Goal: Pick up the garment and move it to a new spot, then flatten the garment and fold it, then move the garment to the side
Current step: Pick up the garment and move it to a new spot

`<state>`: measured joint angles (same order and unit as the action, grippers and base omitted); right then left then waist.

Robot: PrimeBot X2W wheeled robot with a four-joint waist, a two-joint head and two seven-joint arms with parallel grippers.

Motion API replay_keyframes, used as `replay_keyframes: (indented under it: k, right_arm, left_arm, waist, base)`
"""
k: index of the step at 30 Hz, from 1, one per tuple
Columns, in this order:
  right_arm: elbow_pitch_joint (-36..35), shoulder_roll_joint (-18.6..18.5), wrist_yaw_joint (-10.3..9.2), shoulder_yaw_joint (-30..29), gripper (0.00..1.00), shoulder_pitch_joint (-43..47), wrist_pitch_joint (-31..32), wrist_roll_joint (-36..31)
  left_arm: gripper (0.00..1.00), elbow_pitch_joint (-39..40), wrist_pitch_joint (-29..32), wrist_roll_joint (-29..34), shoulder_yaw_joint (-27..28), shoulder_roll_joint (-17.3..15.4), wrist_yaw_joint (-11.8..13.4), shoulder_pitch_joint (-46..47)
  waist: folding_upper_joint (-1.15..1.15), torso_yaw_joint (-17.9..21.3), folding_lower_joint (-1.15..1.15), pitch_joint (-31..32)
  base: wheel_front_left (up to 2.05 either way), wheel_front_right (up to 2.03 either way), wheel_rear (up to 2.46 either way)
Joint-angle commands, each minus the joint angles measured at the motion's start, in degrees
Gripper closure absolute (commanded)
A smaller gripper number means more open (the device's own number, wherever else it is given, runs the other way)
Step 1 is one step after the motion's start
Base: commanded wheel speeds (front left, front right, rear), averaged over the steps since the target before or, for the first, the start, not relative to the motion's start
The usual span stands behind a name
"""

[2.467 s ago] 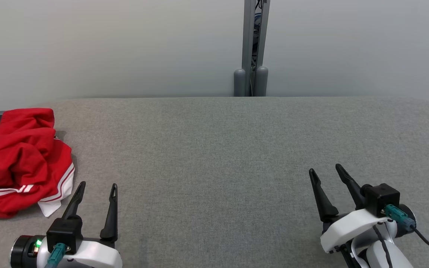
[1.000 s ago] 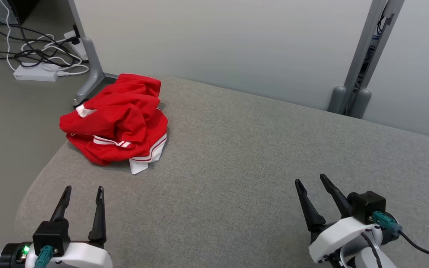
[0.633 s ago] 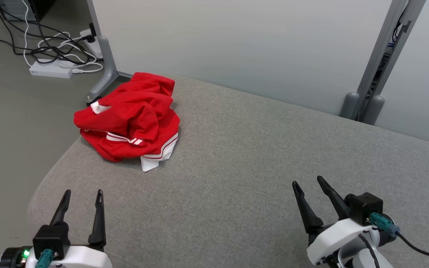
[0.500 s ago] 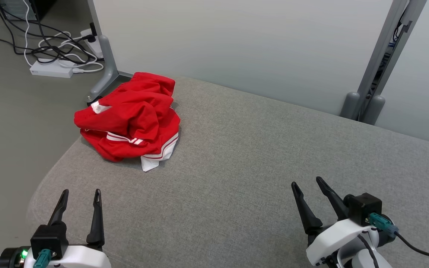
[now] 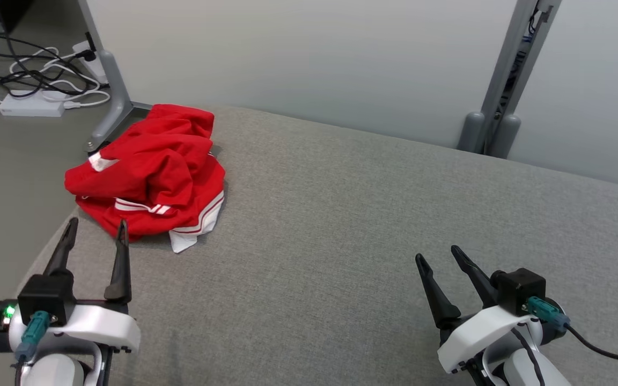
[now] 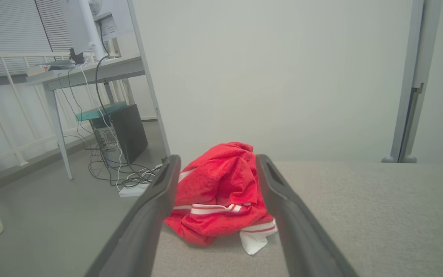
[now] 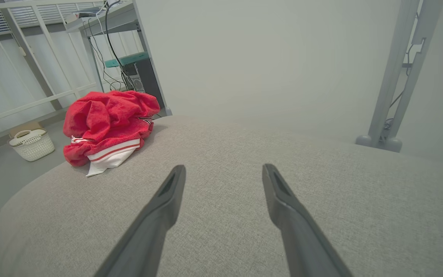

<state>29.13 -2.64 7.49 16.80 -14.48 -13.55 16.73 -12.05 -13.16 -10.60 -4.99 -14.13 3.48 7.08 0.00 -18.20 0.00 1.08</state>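
Note:
The garment is a crumpled red piece with white stripes and a white hem, heaped at the far left corner of the grey padded table. My left gripper is open just in front of the heap, fingertips close to its near edge and not touching. Through the left wrist view the garment shows between the two spread fingers. My right gripper stands open and empty over the table's near right part. From the right wrist the garment lies far off to the left.
A grey partition wall runs behind the table, with a metal post at the right and a metal leg by the garment. Cables and a white power strip lie on the floor left. A white basket stands on the floor.
The head camera has swung, shifting the whole picture. My left gripper has risen forward toward the garment's near edge. The right gripper has shifted and turned; the garment has not moved.

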Motion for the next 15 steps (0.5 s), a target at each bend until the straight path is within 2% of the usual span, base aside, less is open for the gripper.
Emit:
replay_keyframes:
  k: [1, 15]
  right_arm:
    - [0.0, -0.4, 0.01, -0.2, 0.00, -0.6, 0.0, -0.3]
    - [-1.2, -0.4, 0.01, -0.5, 0.00, -2.5, 1.3, -2.3]
  left_arm:
    - [0.00, -0.6, -0.2, -0.1, 0.2, -0.5, -0.4, 1.7]
    - [0.00, -9.5, 0.2, -1.8, 1.3, -4.1, -3.2, 13.3]
  waist:
    - [0.00, 1.6, 0.00, -0.8]
    - [0.00, 9.0, 0.00, -4.7]
  base:
    - [0.00, 0.00, 0.00]
    - [0.00, 0.00, 0.00]
